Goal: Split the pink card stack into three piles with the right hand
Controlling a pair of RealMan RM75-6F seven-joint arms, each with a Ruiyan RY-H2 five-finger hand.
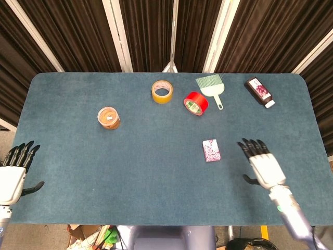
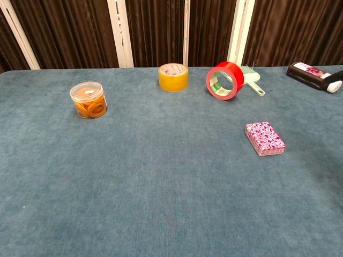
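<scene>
The pink patterned card stack point(image 1: 211, 150) lies flat as one pile on the blue table, right of centre; the chest view shows the card stack point(image 2: 265, 138) too. My right hand point(image 1: 263, 163) hovers over the table to the right of the stack, fingers spread and holding nothing, a short gap away from the cards. My left hand point(image 1: 14, 172) stays off the table's left edge, fingers apart and empty. Only a fingertip of my right hand shows in the chest view.
At the back stand a yellow tape roll point(image 1: 162, 91), a red tape roll point(image 1: 195, 103), a green brush point(image 1: 212, 86) and a dark bottle point(image 1: 259, 91). A clear jar of rubber bands point(image 1: 109, 117) sits left of centre.
</scene>
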